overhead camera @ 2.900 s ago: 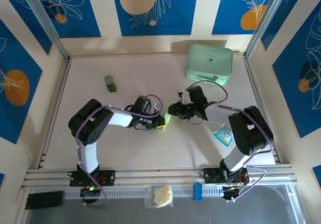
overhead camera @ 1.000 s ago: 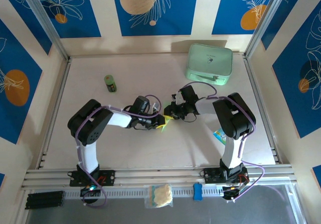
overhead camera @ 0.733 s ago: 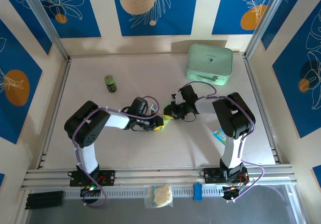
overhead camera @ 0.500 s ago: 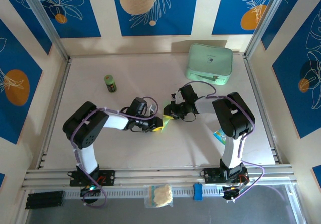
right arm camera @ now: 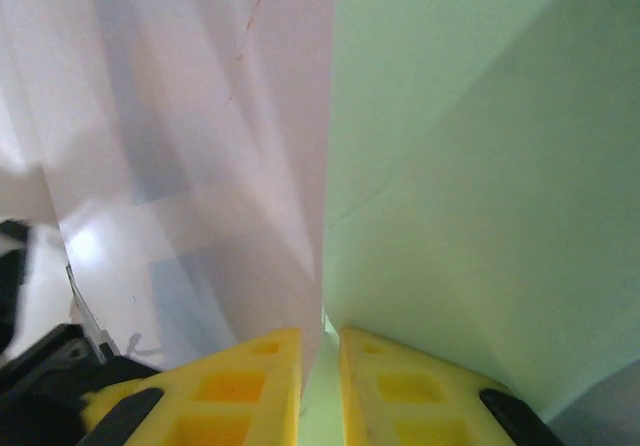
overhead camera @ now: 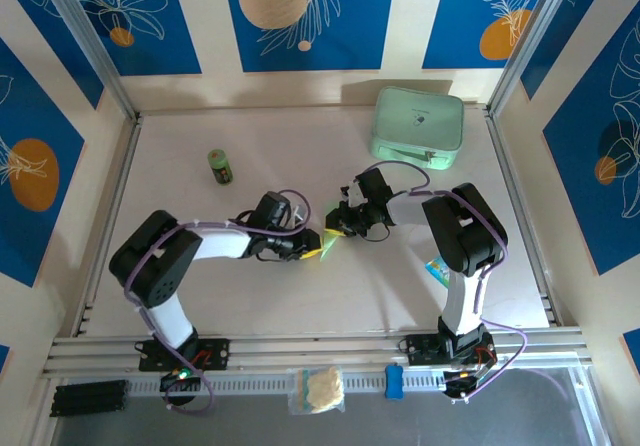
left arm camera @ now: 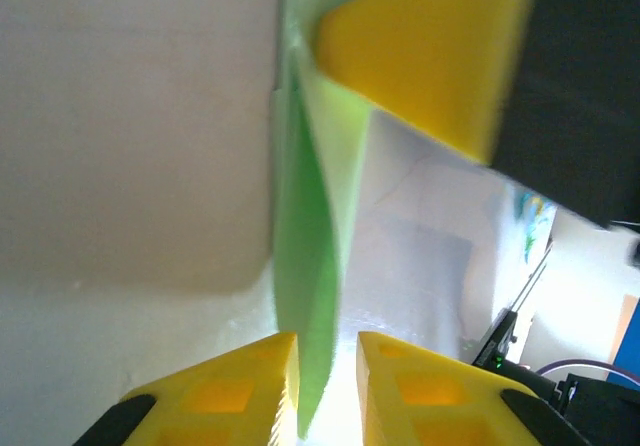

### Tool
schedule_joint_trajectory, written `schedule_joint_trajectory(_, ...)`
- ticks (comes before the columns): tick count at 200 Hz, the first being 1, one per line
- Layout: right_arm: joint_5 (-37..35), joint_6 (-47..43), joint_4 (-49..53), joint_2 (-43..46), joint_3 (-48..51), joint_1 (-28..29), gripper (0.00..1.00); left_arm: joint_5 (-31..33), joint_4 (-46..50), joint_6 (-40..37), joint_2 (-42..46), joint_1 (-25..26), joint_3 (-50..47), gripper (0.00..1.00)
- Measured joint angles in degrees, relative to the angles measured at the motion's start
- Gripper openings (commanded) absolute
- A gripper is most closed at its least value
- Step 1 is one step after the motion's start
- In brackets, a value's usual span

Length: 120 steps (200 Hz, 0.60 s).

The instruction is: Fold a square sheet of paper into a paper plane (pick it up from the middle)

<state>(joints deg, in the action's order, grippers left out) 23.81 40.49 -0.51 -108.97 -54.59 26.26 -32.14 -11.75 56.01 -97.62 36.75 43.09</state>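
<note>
The folded pale green paper [overhead camera: 328,242] hangs between my two grippers at the middle of the table. My right gripper [overhead camera: 338,228] is part open around its upper end; in the right wrist view the paper [right arm camera: 470,166] fans out from the part-open jaws [right arm camera: 320,338]. My left gripper [overhead camera: 312,245] sits at the lower end. In the left wrist view a narrow green point of paper [left arm camera: 305,296] dips into the gap of the left gripper [left arm camera: 327,351], resting against one finger, with light showing through the gap. The right gripper's yellow finger [left arm camera: 430,56] shows above.
A thick mint-green case [overhead camera: 418,124] stands at the back right. A small green bottle [overhead camera: 220,166] stands at the back left. A blue packet [overhead camera: 445,268] lies by the right arm. A bag [overhead camera: 318,388] and a blue piece [overhead camera: 394,381] sit on the near rail.
The right gripper came down and partly closed around the paper's upper end. The left arm has since risen slightly and drawn back to the left, its gripper slipping slightly left along the paper.
</note>
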Motion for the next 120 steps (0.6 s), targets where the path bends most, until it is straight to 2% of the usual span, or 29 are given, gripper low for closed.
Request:
schedule_joint_trajectory(46, -0.7, 0.0, 0.4, 0.0, -0.1, 0.2, 0.18, 1.1, -1.4, -0.5, 3.3, 0.7, 0.0, 0.18)
schedule_joint_trajectory(120, -1.1, 0.1, 0.8, 0.0, -0.3, 0.3, 0.17, 0.9, -5.6, -0.3, -4.0, 2.6, 2.6, 0.14)
